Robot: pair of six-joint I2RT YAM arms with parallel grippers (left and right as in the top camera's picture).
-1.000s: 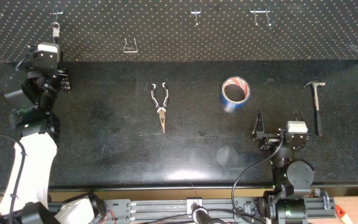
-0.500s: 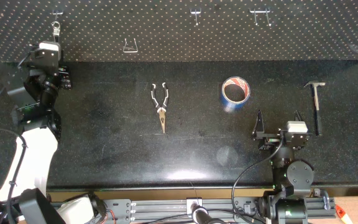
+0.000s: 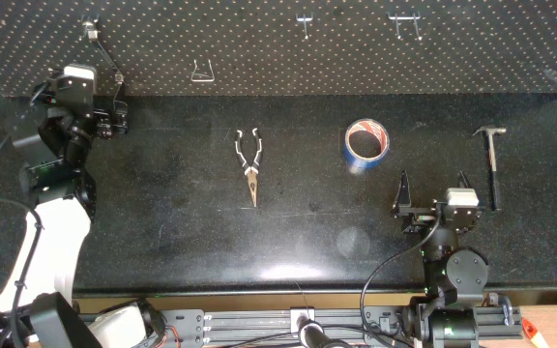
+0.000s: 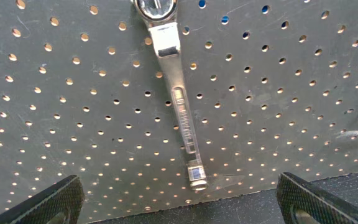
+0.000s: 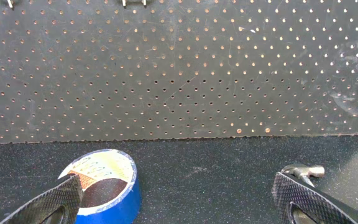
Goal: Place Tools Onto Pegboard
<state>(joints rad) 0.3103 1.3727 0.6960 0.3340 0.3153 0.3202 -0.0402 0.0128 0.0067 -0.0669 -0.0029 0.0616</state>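
A silver ratchet wrench [image 4: 178,102] hangs by its head from a peg on the black pegboard [image 3: 356,58], handle down and slightly slanted. My left gripper [image 4: 179,196] is open just below it, holding nothing, and sits at the table's far left [image 3: 116,121]. Needle-nose pliers [image 3: 250,164] lie mid-table. A blue tape roll [image 3: 366,145] and a small hammer [image 3: 491,155] lie to the right. In front of them, my right gripper [image 3: 433,190] rests open and empty. In the right wrist view the tape roll [image 5: 101,180] and the hammer head [image 5: 303,171] lie ahead of it.
Bare metal hooks stick out of the pegboard: a triangular one [image 3: 202,71], a single one [image 3: 304,21] and a double one [image 3: 406,24]. The black table [image 3: 162,222] has free room in front of the tools.
The left gripper has let go of the wrench and stayed close to the pegboard, swinging right. The wrench now hangs free from its peg. The right arm has not moved.
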